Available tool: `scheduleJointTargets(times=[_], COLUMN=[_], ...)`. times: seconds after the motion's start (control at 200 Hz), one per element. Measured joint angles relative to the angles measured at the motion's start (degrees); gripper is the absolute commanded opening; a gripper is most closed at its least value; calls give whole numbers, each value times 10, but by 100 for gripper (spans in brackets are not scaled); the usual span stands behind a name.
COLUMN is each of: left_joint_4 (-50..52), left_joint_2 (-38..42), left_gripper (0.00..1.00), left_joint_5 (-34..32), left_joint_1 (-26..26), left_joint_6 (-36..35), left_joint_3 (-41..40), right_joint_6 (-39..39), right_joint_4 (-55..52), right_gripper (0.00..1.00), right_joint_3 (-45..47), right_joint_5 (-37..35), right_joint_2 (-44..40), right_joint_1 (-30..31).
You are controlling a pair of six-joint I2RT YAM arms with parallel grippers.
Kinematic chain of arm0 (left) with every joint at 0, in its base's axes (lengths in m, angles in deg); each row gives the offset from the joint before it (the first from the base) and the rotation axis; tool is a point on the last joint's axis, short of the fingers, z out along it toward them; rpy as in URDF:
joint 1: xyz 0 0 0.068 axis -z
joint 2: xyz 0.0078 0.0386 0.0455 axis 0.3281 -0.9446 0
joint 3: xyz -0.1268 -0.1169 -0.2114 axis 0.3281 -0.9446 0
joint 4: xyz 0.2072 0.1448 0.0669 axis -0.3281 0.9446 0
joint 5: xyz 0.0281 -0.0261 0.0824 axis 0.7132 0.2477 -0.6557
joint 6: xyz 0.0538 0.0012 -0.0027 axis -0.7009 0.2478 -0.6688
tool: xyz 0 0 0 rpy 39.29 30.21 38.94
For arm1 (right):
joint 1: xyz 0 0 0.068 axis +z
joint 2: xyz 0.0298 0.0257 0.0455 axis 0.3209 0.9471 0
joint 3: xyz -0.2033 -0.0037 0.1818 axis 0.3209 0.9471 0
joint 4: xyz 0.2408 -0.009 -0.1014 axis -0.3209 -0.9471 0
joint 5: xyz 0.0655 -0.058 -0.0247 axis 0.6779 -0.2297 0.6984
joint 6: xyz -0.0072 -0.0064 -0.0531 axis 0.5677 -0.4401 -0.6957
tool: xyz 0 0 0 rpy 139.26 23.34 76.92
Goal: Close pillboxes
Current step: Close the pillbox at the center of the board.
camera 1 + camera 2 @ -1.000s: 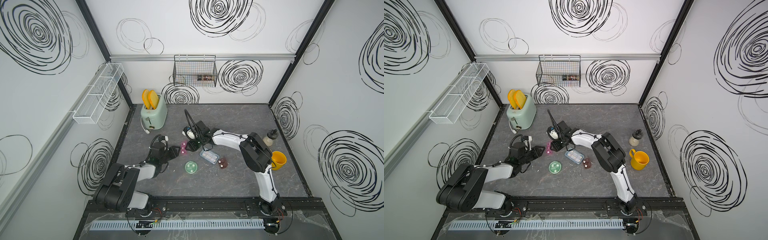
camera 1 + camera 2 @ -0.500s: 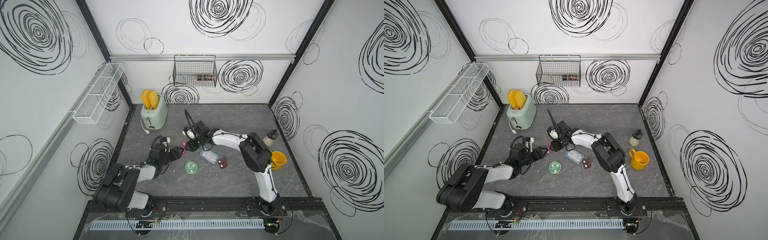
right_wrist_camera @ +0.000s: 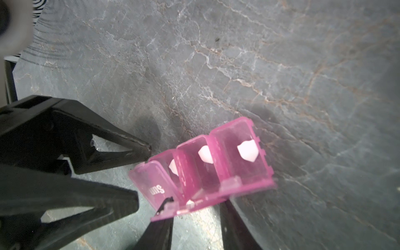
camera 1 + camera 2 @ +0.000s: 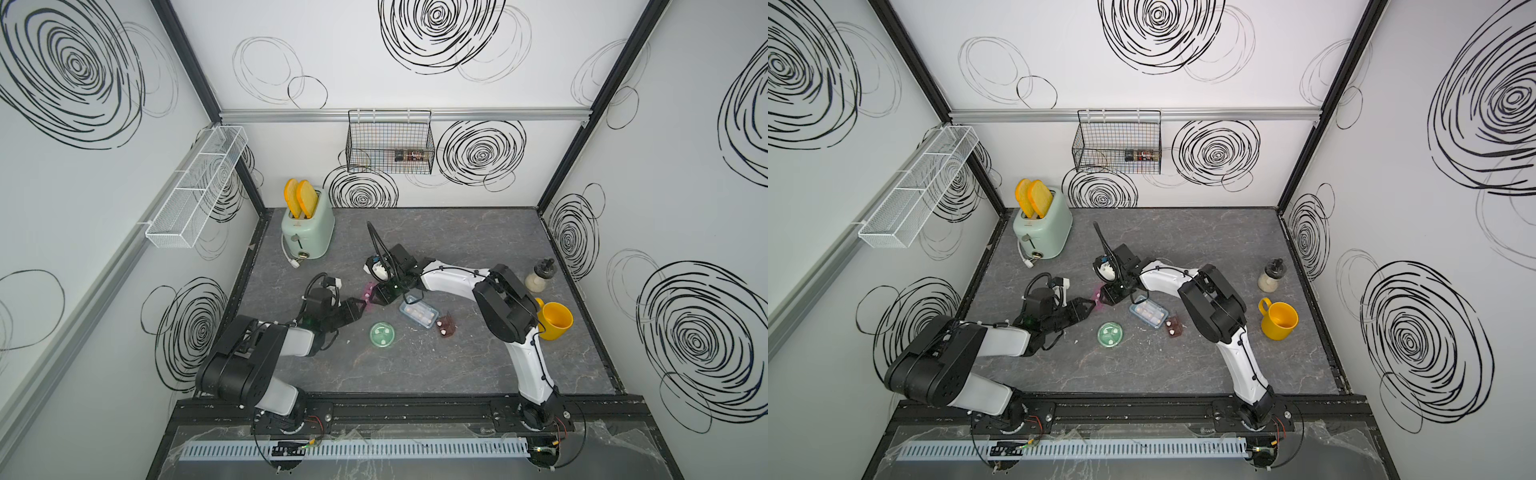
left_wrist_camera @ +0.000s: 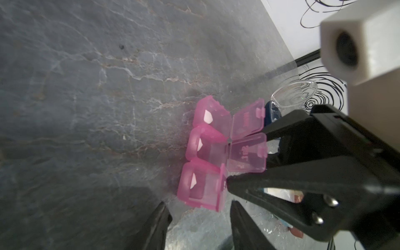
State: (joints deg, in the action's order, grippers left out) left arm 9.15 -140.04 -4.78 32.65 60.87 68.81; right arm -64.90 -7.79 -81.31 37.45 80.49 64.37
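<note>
The pink pillbox (image 4: pixel 368 289) lies between my two grippers. It has three compartments (image 3: pixel 225 160), each with a white pill. Two lids (image 5: pixel 247 151) lie open and the "Sun" lid (image 3: pixel 153 186) stands half raised. My left gripper (image 5: pixel 199 211) is open just short of the box's end. My right gripper (image 3: pixel 197 203) is open with its fingertips (image 5: pixel 229 183) against the lids. The green round pillbox (image 4: pixel 382 334), the blue-grey one (image 4: pixel 419 311) and the small brown one (image 4: pixel 445 325) lie nearer the front. A dark round pillbox (image 5: pixel 273 112) with raised clear lid sits behind the pink one.
A mint-green toaster (image 4: pixel 307 232) with two toast slices stands at the back left. A yellow mug (image 4: pixel 555 320) and a small bottle (image 4: pixel 540 276) stand near the right wall. A wire basket (image 4: pixel 390 143) hangs on the back wall and a white rack (image 4: pixel 195 187) on the left wall.
My left gripper has edged a little toward the pink pillbox. The right arm and the other pillboxes have not moved.
</note>
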Motion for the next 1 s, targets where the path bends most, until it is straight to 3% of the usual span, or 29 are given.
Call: scheduleJointTargets(times=[0.455, 1.001], left_joint_4=[-9, -29], left_joint_2=[-13, -63], left_gripper=[55, 42], left_joint_5=[-1, -2], left_joint_1=[-12, -24], left_joint_6=[-2, -16], left_joint_3=[27, 38], right_joint_6=[0, 0], right_joint_4=[0, 1], right_gripper=[39, 40], right_joint_3=[-10, -12], right_joint_5=[3, 6], right_joint_2=[9, 12], right_joint_1=[0, 0])
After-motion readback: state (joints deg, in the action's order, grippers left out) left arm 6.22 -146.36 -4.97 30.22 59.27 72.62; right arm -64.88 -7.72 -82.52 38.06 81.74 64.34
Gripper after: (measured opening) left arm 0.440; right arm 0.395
